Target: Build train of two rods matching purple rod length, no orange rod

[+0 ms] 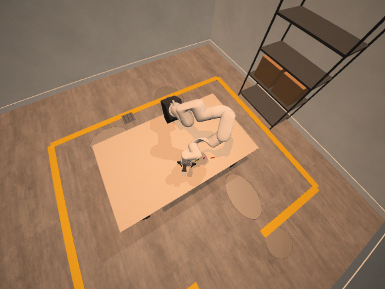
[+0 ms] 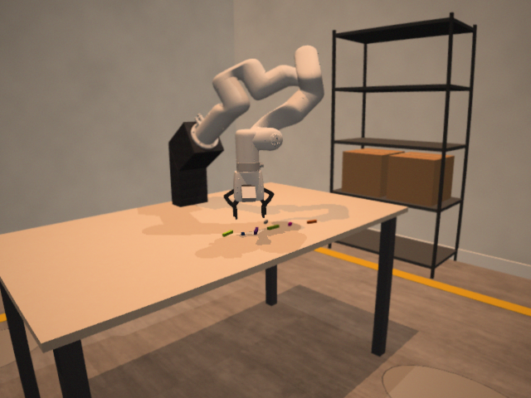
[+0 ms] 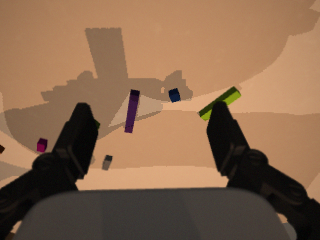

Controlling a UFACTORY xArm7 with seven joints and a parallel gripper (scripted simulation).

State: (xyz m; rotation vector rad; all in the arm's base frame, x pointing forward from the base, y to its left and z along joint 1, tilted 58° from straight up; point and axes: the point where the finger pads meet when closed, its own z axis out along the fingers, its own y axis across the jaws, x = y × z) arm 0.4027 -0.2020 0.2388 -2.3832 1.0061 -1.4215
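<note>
Grey walls and a wood floor surround a tan table (image 2: pixel 129 274) where the gripper (image 2: pixel 249 212) hangs wide open and empty above small coloured rods.

Seen from the wrist, the purple rod (image 3: pixel 132 111) lies flat between the spread fingers, with the blue rod (image 3: pixel 174 95) near its far end, the lime rod (image 3: pixel 220 103) farther right, and the magenta rod (image 3: pixel 42 145) and grey rod (image 3: pixel 107 162) nearer the camera. An orange rod (image 2: pixel 311 221) lies apart. No readable writing appears on the rods, boxes (image 2: pixel 418 177) or shelf rack (image 2: pixel 470 141).

small rods (image 2: pixel 255 230) lie scattered on the table (image 2: pixel 129 265), shelf rack (image 2: pixel 469 141) to its right.
</note>
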